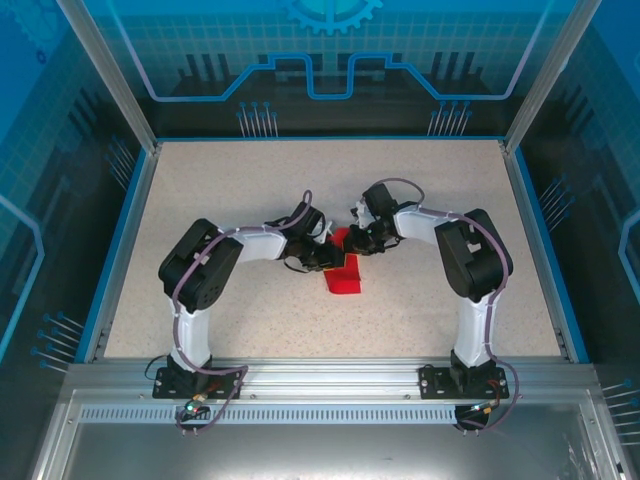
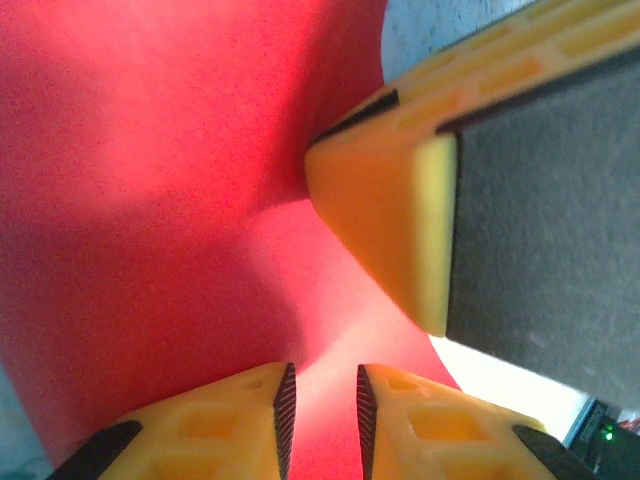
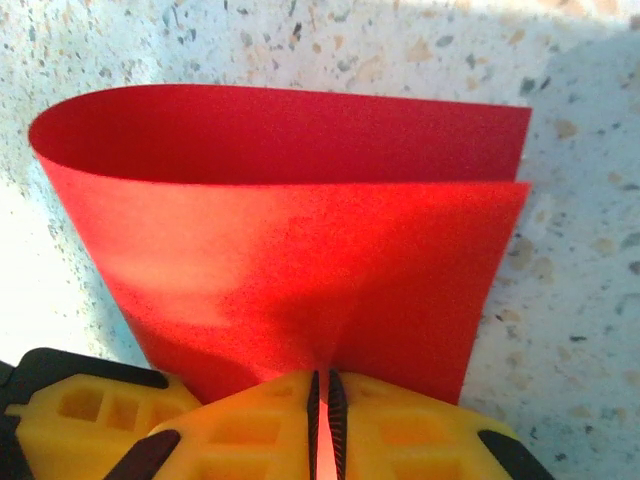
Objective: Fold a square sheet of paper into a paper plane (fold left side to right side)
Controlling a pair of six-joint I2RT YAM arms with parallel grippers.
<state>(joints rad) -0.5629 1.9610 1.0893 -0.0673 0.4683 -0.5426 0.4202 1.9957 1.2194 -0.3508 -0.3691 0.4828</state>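
Right gripper (image 3: 321, 388): ribbed yellow plastic fingers pressed together at lower centre, pinching the edge of a thin, matte bright red paper sheet (image 3: 300, 250) curled into a soft loop on a speckled table (image 3: 585, 300). Left gripper (image 2: 323, 400): yellow fingers slightly apart over red paper. Overhead, the sheet lies mid-frame between both arms.

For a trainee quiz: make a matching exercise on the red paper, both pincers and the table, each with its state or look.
Things:
1. square sheet of paper
2. right pincer
3. left pincer
4. table

States:
A. speckled beige
B. pinched shut on the red paper's edge
C. fingers slightly apart
D. curled over, not creased flat

Pairs: 1-D, 2-B, 3-C, 4-A
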